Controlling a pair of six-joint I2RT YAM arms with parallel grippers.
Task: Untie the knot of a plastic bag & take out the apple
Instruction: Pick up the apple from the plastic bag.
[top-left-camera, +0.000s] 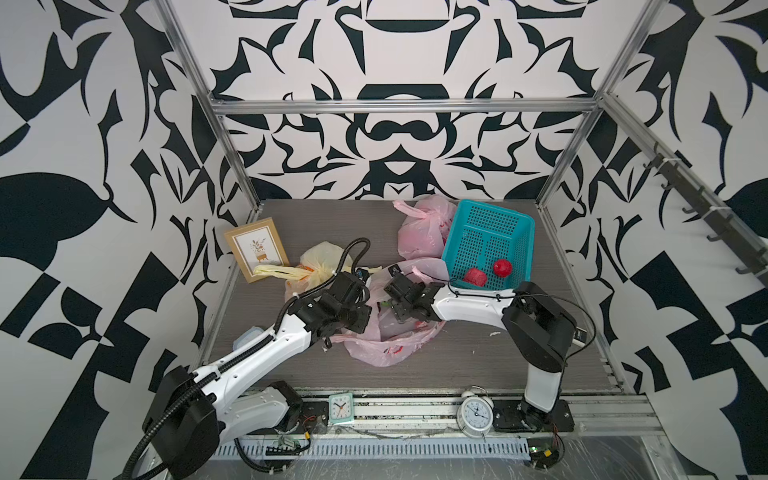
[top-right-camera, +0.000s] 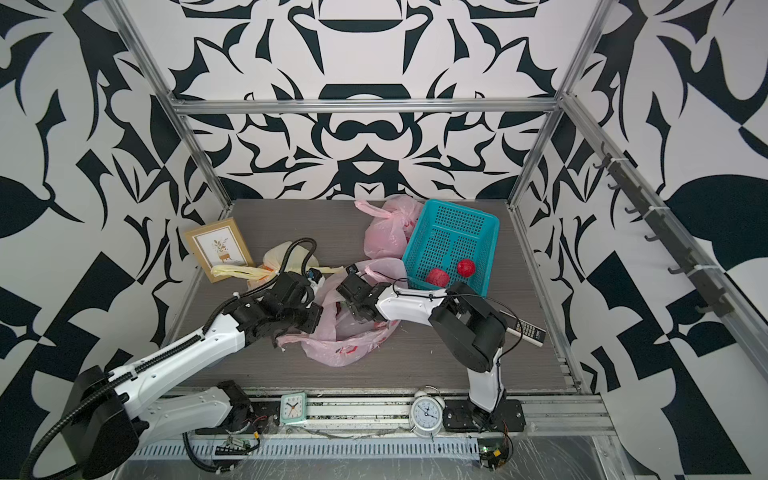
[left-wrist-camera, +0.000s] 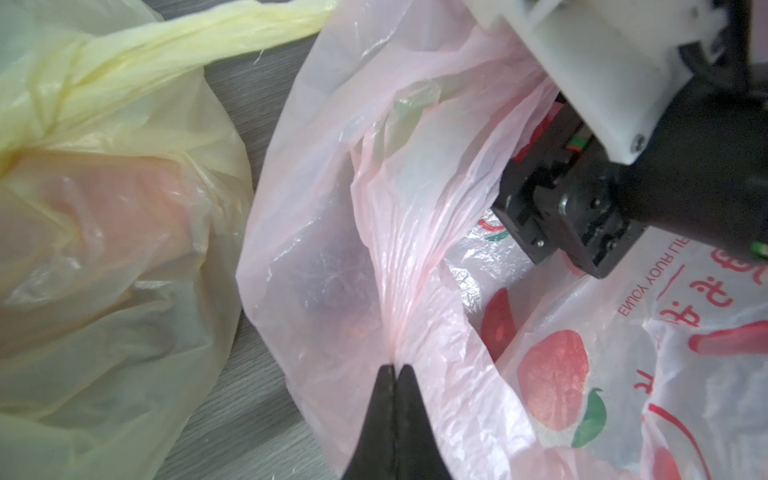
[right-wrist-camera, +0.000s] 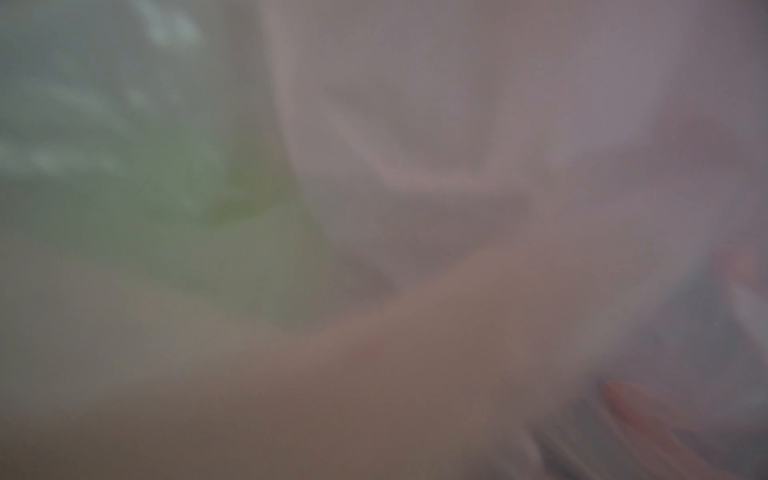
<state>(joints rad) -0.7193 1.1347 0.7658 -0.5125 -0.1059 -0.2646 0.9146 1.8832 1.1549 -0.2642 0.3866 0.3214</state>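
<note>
A pink plastic bag (top-left-camera: 386, 349) printed with red fruit lies mid-table with its mouth spread wide, and I see no knot on it. My left gripper (left-wrist-camera: 397, 368) is shut on a gathered fold of this bag's film (left-wrist-camera: 390, 291). My right gripper (top-left-camera: 401, 311) reaches down into the bag's mouth, and film hides its fingertips. The right wrist view shows only blurred pink film and a green smear (right-wrist-camera: 232, 199). I cannot tell whether that smear is the apple.
A tied yellow bag (top-left-camera: 320, 262) lies left of the pink one, and a tied pink bag (top-left-camera: 419, 232) sits at the back. A teal basket (top-left-camera: 515, 224) holds two red fruits (top-left-camera: 502, 267). A picture frame (top-left-camera: 256, 248) leans at the left. Two clocks (top-left-camera: 341, 407) stand on the front rail.
</note>
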